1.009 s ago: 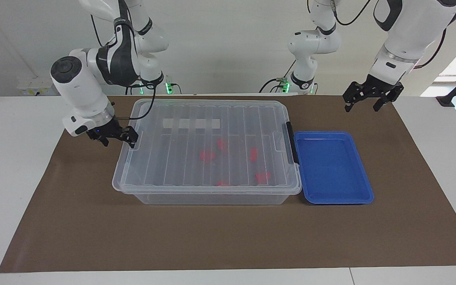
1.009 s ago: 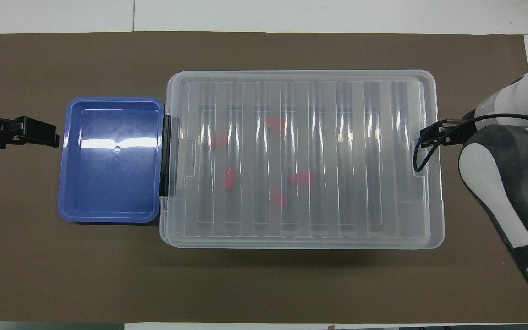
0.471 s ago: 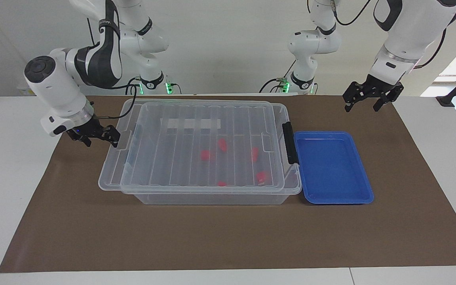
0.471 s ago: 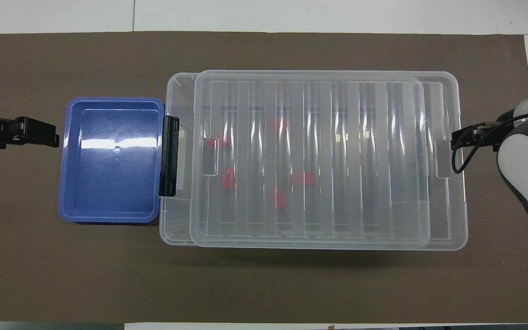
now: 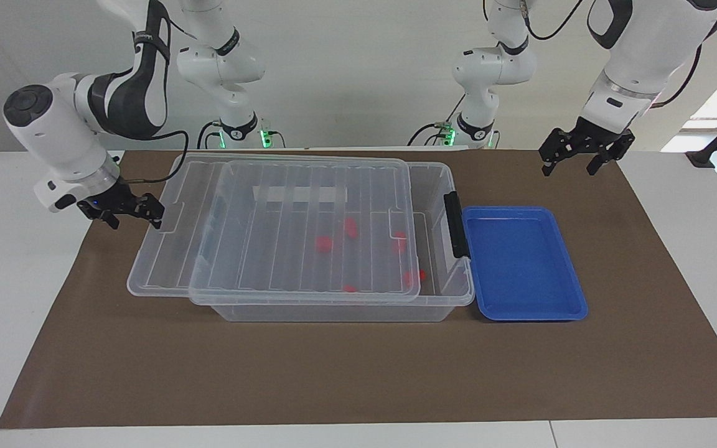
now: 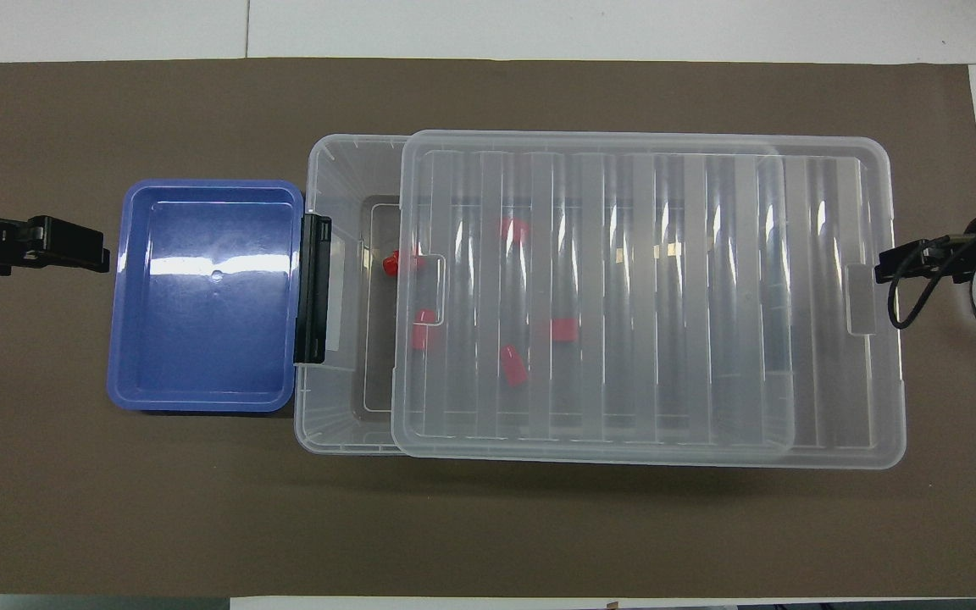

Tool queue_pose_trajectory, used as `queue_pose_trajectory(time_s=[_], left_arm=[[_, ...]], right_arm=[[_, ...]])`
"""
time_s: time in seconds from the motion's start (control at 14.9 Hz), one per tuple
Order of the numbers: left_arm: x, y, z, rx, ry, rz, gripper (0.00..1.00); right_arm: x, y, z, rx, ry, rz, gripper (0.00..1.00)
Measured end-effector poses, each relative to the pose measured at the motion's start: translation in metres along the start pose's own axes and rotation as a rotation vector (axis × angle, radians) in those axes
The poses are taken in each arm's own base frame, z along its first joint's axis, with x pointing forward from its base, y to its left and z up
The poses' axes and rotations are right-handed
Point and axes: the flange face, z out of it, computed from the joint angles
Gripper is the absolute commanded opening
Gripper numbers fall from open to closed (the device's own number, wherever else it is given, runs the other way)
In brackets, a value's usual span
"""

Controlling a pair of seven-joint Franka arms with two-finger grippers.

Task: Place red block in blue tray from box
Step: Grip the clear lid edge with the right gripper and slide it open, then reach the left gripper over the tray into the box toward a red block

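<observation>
The box is a clear bin in the middle of the mat, with several red blocks on its floor. Its ribbed clear lid is slid flat along the box top toward the right arm's end, uncovering a strip of the box beside the black clip. One red block lies in that uncovered strip. My right gripper is open at the lid's end tab. The blue tray lies empty against the box at the left arm's end. My left gripper waits open, up over the mat near the tray's corner.
A brown mat covers the table, with white table at both ends. The lid overhangs the box toward the right arm's end. The left gripper shows beside the tray in the overhead view.
My right gripper has slid the lid along the box toward the right arm's end, opening a gap at the clip end of the box. The left arm has not moved.
</observation>
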Motion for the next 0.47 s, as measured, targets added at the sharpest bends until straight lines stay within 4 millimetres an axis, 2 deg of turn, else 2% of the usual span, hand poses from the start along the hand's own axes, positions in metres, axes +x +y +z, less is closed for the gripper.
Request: queue_pose_trajectory(time_s=[0.47], left_arm=[[0.0, 0.004, 0.0, 0.0, 0.001, 0.008, 1.0]], right_arm=[[-0.008, 0.036, 0.0, -0.001, 0.0, -0.037, 1.0]])
